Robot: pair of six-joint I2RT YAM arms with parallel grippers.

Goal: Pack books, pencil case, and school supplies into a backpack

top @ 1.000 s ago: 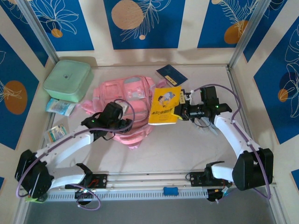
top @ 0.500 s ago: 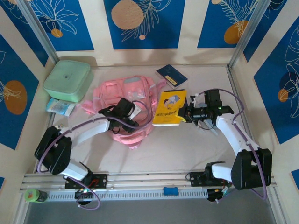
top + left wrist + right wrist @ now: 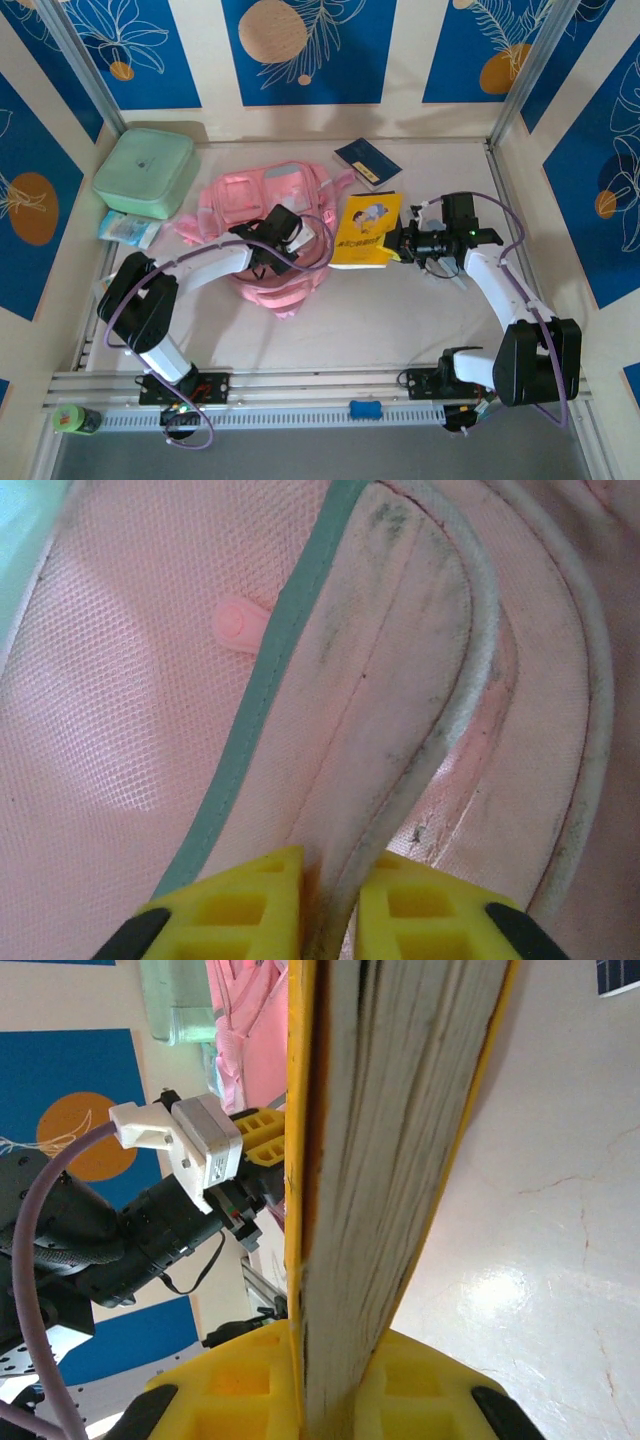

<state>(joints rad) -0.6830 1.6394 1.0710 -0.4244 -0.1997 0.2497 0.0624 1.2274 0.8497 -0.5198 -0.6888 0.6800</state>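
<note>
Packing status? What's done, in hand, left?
Done: nothing visibly inside the backpack. In hand: left claw pinches the backpack's rim; right claw grips the yellow book beside it. Left: that book, the navy book at the back, the packet by the mint box.

The left hand (image 3: pixel 292 230) rests on the pink backpack (image 3: pixel 250 195). The right hand (image 3: pixel 397 243) clasps the yellow book (image 3: pixel 364 228) by its right edge, just beside the backpack. A navy book (image 3: pixel 367 162) lies behind them, and a mint-green box (image 3: pixel 145 172) sits far left.
</note>
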